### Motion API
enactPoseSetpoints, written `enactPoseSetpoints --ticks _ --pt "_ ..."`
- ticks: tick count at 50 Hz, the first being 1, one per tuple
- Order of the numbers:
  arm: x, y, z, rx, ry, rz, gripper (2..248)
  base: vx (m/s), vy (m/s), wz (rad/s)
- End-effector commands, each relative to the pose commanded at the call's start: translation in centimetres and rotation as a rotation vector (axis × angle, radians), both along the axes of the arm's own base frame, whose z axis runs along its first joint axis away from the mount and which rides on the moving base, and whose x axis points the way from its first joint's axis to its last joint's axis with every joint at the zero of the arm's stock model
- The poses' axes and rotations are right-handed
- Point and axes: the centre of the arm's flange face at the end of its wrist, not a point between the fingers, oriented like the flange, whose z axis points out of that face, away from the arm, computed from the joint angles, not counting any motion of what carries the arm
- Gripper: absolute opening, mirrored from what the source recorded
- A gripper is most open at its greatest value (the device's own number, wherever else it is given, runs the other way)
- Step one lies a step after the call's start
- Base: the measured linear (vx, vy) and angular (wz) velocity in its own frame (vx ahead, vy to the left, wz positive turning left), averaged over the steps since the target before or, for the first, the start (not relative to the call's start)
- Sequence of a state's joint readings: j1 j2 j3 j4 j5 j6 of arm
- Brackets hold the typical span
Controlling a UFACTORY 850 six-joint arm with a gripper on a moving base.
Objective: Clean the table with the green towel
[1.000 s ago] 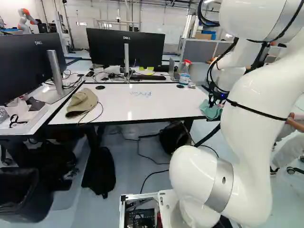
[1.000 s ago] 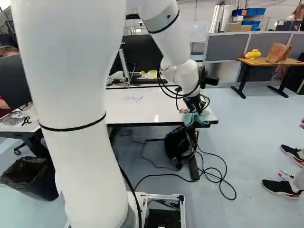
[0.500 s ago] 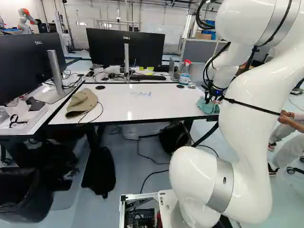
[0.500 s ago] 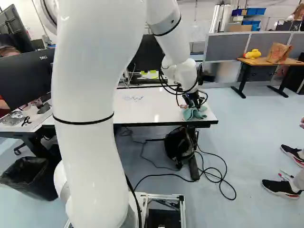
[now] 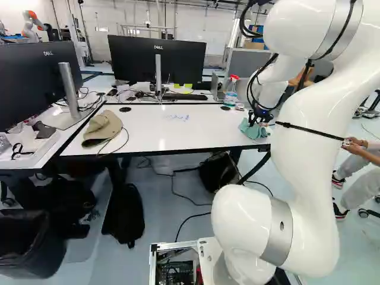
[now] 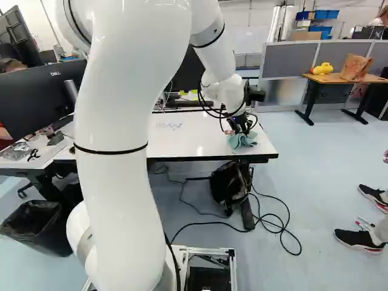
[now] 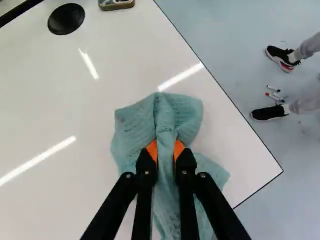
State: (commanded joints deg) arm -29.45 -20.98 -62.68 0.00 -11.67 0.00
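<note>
White table (image 5: 202, 133), blue scribble (image 5: 177, 117) — tool (image 6: 244, 130) gripping green towel (image 7: 135, 122)

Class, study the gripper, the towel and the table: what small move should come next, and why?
I would probably slide the towel across the table toward the blue marks. The gripper has it pinched between both fingers, it lies near the table's corner, and the marks sit well away from it.
</note>
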Motion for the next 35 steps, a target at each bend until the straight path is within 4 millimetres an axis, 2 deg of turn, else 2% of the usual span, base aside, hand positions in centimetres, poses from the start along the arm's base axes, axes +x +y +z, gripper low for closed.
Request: enactPoseSetpoints --ticks 12,35 --pt "-0.8 2.1 0.1 0.005 0.009 0.025 53 0.0 0.0 0.0" --pt "-3.9 5.6 0.2 0.015 0.028 0.056 53 0.0 0.0 0.0"
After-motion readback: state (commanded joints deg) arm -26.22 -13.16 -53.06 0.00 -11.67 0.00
